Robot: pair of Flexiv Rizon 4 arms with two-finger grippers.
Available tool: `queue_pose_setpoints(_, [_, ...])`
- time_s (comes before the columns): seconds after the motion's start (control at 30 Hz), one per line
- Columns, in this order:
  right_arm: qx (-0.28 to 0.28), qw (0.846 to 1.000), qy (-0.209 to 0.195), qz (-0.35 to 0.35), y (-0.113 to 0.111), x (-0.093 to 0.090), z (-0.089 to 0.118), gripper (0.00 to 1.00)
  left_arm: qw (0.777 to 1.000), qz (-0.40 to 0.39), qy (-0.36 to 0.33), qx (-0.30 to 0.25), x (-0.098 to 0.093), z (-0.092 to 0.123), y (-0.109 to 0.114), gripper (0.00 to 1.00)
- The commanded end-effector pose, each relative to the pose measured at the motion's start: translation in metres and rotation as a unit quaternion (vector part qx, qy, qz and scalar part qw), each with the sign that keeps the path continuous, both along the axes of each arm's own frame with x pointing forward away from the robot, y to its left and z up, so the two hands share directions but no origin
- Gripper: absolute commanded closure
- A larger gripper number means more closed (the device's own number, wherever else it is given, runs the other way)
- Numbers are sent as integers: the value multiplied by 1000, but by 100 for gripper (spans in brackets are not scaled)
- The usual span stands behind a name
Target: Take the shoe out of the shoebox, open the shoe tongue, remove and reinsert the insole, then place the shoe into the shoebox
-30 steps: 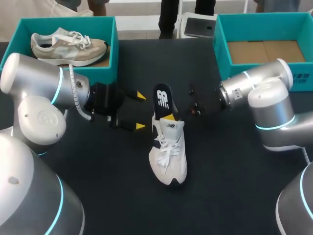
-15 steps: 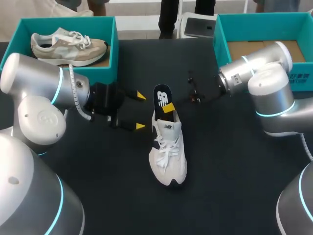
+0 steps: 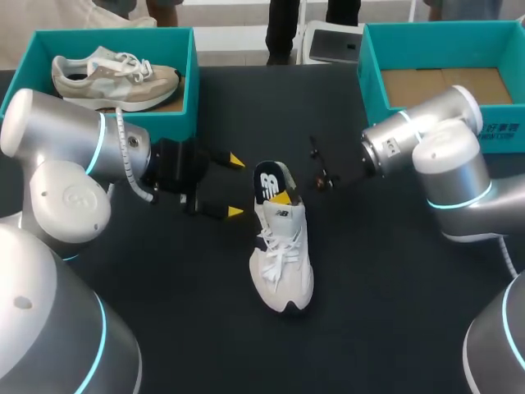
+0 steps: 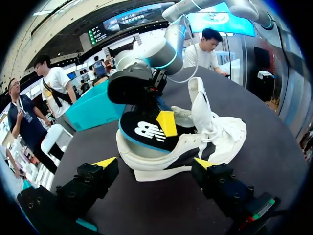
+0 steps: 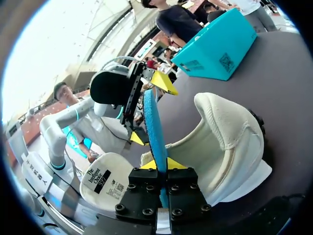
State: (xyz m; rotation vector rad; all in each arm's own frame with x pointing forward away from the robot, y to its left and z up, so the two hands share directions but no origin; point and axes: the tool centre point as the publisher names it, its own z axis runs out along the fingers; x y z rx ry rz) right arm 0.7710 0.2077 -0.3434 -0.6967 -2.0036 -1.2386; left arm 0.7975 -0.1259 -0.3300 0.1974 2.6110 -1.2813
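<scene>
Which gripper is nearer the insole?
Right. The right gripper is shut on the insole, which stands in the shoe at its heel opening. The left gripper sits open beside the heel, apart from the insole.

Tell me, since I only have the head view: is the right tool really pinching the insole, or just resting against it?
Observer: Pinching. The right wrist view shows both yellow tips of the right tool pressed on the insole from two sides.
Reviewer: What colour is its underside?
Observer: Blue, seen nearly edge-on in that view.
Reviewer: Is the tongue open?
Observer: Yes. In the left wrist view the tongue stands upright, lifted clear of the shoe.
</scene>
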Motion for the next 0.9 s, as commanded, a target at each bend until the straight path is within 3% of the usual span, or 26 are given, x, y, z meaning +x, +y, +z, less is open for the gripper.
queue_pose_setpoints(0.03, [-5, 1000, 0, -1, 0, -2, -1, 100, 1000, 0, 0, 2, 0, 0, -1, 0])
queue_pose_setpoints(0.07, [-7, 1000, -6, -3, -2, 0, 1, 100, 1000, 0, 0, 2, 0, 0, -1, 0])
queue_pose_setpoints(0.23, [-18, 999, -28, -8, -6, 11, 11, 81, 1000, 0, 0, 2, 0, 0, -1, 0])
queue_pose_setpoints(0.3, [-20, 999, -37, -8, -6, 17, 14, 80, 1000, 0, 0, 2, 0, 0, -1, 0])
queue_pose_setpoints(0.47, [-21, 999, -45, 1, -5, 28, 11, 83, 1000, 0, 0, 2, 0, 0, -1, 0])
queue_pose_setpoints(0.57, [-22, 999, -41, 7, -4, 32, 10, 100, 1000, 0, 0, 2, 0, 0, -1, 0])
queue_pose_setpoints(0.6, [-25, 999, -35, 7, -4, 31, 8, 100, 1000, 0, 0, 2, 0, 0, -1, 0])
queue_pose_setpoints(0.73, [-28, 999, -17, 7, -6, 23, 3, 100, 1000, 0, 0, 2, 0, 0, -1, 0])
queue_pose_setpoints(0.9, [-26, 999, 14, 12, -6, 0, -13, 100, 1000, 0, 0, 2, 0, 0, -1, 0])
